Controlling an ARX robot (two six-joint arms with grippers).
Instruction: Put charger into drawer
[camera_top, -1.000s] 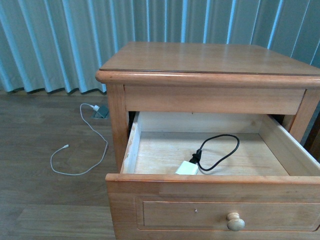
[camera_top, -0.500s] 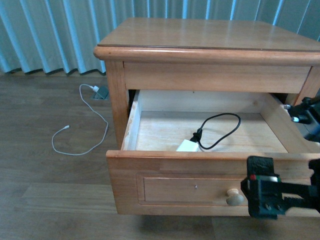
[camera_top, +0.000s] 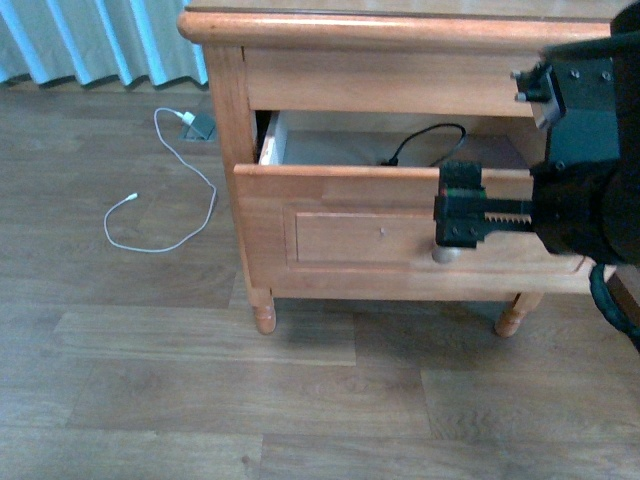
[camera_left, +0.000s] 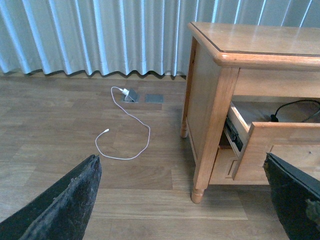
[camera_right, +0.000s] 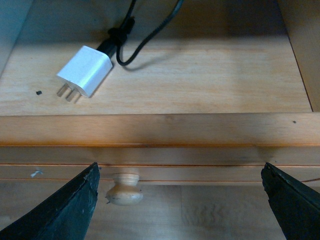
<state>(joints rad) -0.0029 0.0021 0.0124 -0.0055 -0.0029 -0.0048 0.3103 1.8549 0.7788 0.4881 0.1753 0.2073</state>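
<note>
Here the right gripper (camera_right: 180, 200) has its jaws spread wide and empty, hanging just in front of the drawer (camera_right: 160, 130), with the round knob (camera_right: 123, 182) showing between the two dark fingertips (camera_right: 65, 210) but nearer one of them. In the front view the same gripper (camera_top: 460, 218) sits against the drawer's front panel at the knob's height; whether it touches the wood I cannot tell. The left gripper (camera_left: 180, 200) also has its jaws wide apart, holding nothing, well away from the drawer and aimed at the floor beside the nightstand (camera_left: 210, 100).

The charger (camera_right: 85, 70) already lies inside the drawer, on the drawer's floor behind the front panel, prongs toward the front, its black cord (camera_right: 135, 35) looping toward the drawer's back. It looks light, hard and smooth-sided, likely to skid if nudged; the block's flat sides would be the place to pinch it, not the limp cord. It seems to need no more handling.

What is left, I judge, is closing the drawer, which stands partly pulled out. It looks stiff and fairly heavy on its runners, so a flat push on the front panel near the knob should serve better than a pinch.

On the floor beyond the nightstand lies a white cable (camera_top: 160, 215).
</note>
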